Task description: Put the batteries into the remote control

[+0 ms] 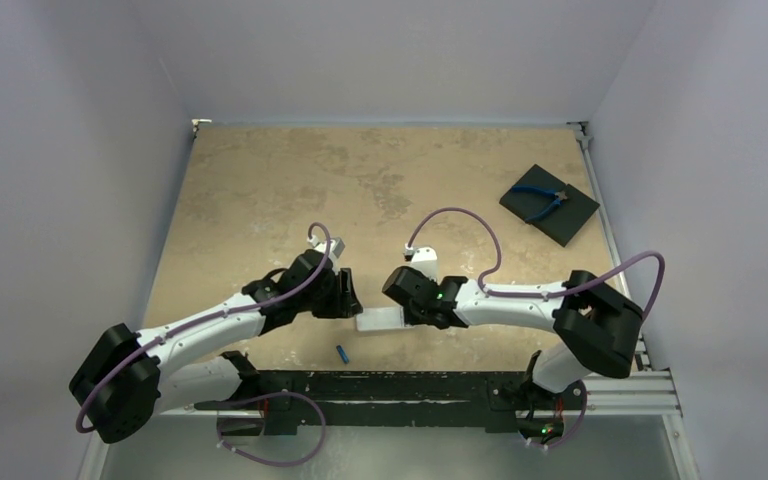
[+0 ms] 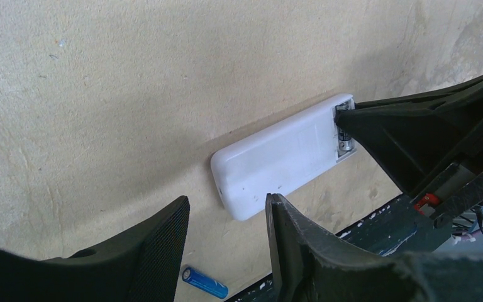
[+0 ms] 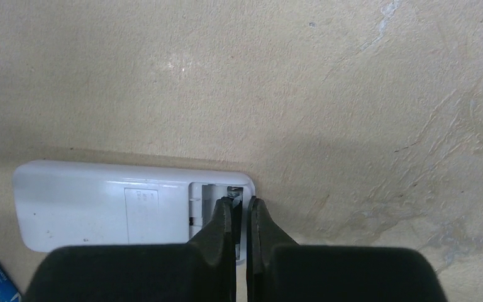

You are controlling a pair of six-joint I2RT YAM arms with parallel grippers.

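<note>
One seemingly in, one left. Grey battery (image 2: 343, 129) seated in remote (image 2: 277, 160) bay (image 3: 210, 192), visible from left wrist, partly hidden under fingers (image 3: 220, 233) from right wrist. Blue battery (image 1: 342, 353) loose just beside remote. Right claw (image 3: 239, 204) almost closed at bay, hold unclear. Left claw (image 2: 227, 201) partly open, empty, near remote's other end.
</note>
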